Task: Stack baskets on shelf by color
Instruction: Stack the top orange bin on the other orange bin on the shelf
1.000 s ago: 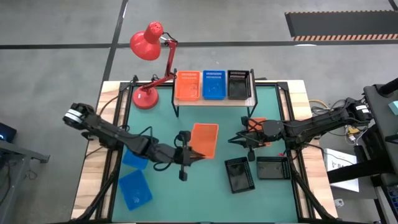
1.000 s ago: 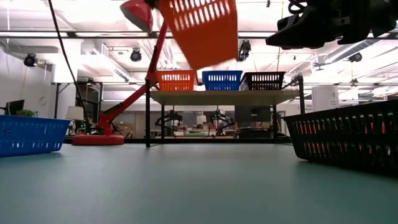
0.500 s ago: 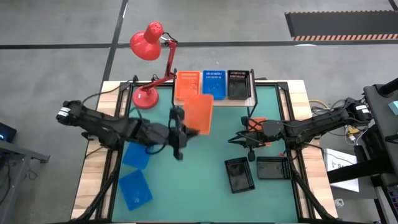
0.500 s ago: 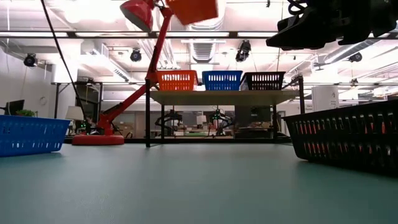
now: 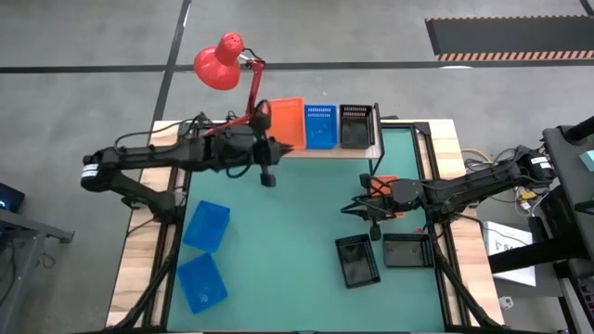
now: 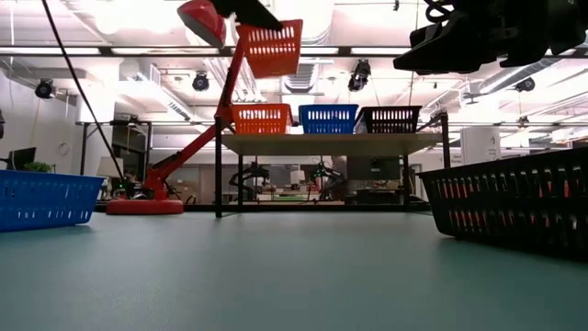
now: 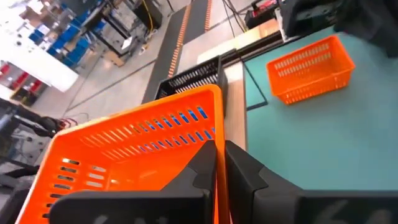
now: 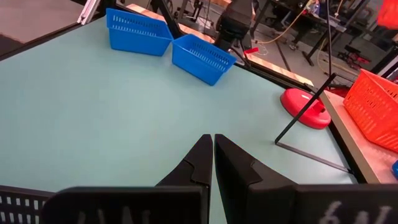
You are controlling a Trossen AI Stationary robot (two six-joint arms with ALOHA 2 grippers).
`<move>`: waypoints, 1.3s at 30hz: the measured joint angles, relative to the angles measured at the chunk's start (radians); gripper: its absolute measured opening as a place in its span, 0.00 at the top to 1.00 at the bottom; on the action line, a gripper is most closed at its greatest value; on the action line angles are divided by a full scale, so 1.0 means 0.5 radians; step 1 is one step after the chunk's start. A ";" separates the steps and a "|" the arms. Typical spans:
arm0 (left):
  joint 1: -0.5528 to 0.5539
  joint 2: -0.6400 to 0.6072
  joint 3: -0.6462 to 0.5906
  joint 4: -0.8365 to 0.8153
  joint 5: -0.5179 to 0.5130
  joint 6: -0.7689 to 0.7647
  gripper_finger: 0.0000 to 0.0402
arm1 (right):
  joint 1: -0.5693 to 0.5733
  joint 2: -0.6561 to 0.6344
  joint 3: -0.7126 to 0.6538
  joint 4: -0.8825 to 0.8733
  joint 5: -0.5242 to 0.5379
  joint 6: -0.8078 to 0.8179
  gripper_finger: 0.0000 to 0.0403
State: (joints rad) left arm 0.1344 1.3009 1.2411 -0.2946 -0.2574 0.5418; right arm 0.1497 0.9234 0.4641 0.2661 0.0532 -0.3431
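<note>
Green matting covered the surface (image 5: pixel 288 232), with a red desk lamp (image 5: pixel 223 70) at its far left corner. Nine baskets could be counted. On the shelf (image 5: pixel 320 151) stood one orange basket (image 6: pixel 260 119), one blue basket (image 5: pixel 320 126) and one black basket (image 5: pixel 355 125). Two loose blue baskets (image 5: pixel 203 252) lay near the left edge and two loose black baskets (image 5: pixel 380 255) near the right front. A small orange basket (image 5: pixel 383 186) sat by the right arm. The carried orange basket (image 5: pixel 287 123) hung above the shelf's left end, over the orange one there.

The left tool (image 5: pixel 268 153) was clamped on that basket's rim, its arm stretched across toward the shelf. The right tool (image 5: pixel 372 219) was closed on nothing, raised above the surface beside the black baskets.
</note>
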 joint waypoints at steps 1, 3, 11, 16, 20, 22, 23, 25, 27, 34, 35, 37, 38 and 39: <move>0.029 0.008 0.000 0.001 0.039 0.013 1.00 | 0.000 0.000 0.000 0.000 0.000 0.000 0.98; 0.072 0.030 -0.007 -0.002 0.079 0.039 1.00 | 0.001 0.000 0.000 0.000 0.000 -0.001 0.98; 0.157 0.102 -0.002 0.014 0.086 0.106 1.00 | 0.001 0.000 0.000 -0.002 0.000 -0.001 0.98; 0.225 0.133 -0.008 0.010 0.095 0.147 1.00 | 0.000 0.000 0.000 -0.002 0.000 0.005 0.98; 0.301 0.142 -0.008 0.008 0.192 0.211 1.00 | 0.000 0.000 0.000 -0.002 0.000 0.005 0.98; 0.341 0.143 -0.008 -0.011 0.291 0.238 1.00 | 0.000 0.000 0.000 -0.001 0.000 0.005 0.98; 0.361 0.142 -0.008 -0.007 0.333 0.244 1.00 | 0.000 0.000 0.000 -0.002 0.000 0.005 0.98; 0.408 0.128 -0.008 -0.008 0.434 0.261 1.00 | 0.001 0.000 0.000 -0.002 0.000 0.005 0.98; 0.450 0.115 -0.008 -0.005 0.494 0.277 1.00 | 0.001 0.000 0.000 -0.002 0.000 0.005 0.98; 0.547 0.109 -0.010 -0.082 0.592 0.276 1.00 | 0.000 0.000 0.000 -0.002 0.000 0.006 0.98; 0.554 0.108 -0.011 -0.094 0.595 0.276 1.00 | 0.000 0.000 0.000 -0.002 0.000 0.005 0.98; 0.562 0.110 -0.013 -0.114 0.596 0.274 1.00 | 0.001 0.000 0.000 -0.002 0.000 0.005 0.98; 0.567 0.111 -0.014 -0.114 0.596 0.263 1.00 | 0.000 0.000 0.000 -0.002 0.000 0.005 0.98; 0.571 0.112 -0.014 -0.113 0.595 0.255 1.00 | 0.000 0.000 0.000 -0.002 0.000 0.006 0.98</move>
State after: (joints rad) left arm 0.4201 1.3567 1.2343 -0.3511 0.0402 0.6694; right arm 0.1497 0.9234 0.4641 0.2651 0.0532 -0.3401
